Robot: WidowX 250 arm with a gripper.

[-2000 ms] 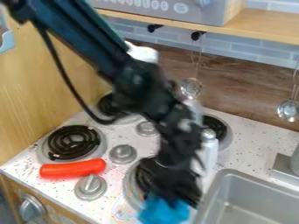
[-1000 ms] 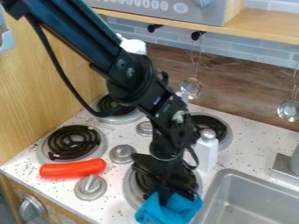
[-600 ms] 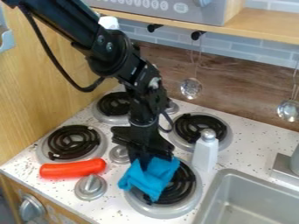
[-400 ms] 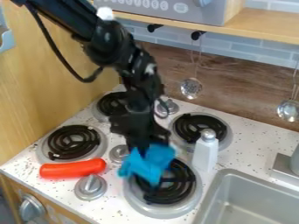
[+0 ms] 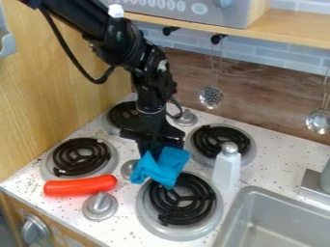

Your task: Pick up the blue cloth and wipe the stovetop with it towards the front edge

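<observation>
A soft, crumpled bright-blue cloth [image 5: 161, 166] hangs over the far-left edge of the nearest burner, a black spiral coil [image 5: 205, 198] in a round silver pan [image 5: 149, 218]. Bunched as it is, the cloth has only a loose long axis, slanting from its upper right down to its lower left in the view; one corner points left, toward a small grey round knob [image 5: 128, 170], and another droops toward the near side, its tip above the coil's rim. Whether that tip touches the coil cannot be told. The black two-finger gripper [image 5: 153, 153] points downward and pinches the cloth near its top, the folds spreading out around the fingers. Left of the cloth, well apart from it, a smooth red-orange sausage-shaped toy [image 5: 80, 186] lies nearly level across the view, between the black coil burner at left [image 5: 80, 157] and a grey ridged knob [image 5: 100, 206]. To the right of the cloth, an upright white bottle with a rounded grey top [image 5: 226, 169] stands between the nearest burner and the black coil burner at back right [image 5: 221, 140]. Behind the gripper are the back-left burner [image 5: 122, 114] and another grey knob [image 5: 186, 117]. The speckled white counter [image 5: 268, 147] runs on to a grey sink [image 5: 254, 193] at lower right. Against the wood-look backsplash [image 5: 258, 91] hang a perforated metal ladle [image 5: 211, 97] and a rounder metal ladle [image 5: 318, 121].
</observation>
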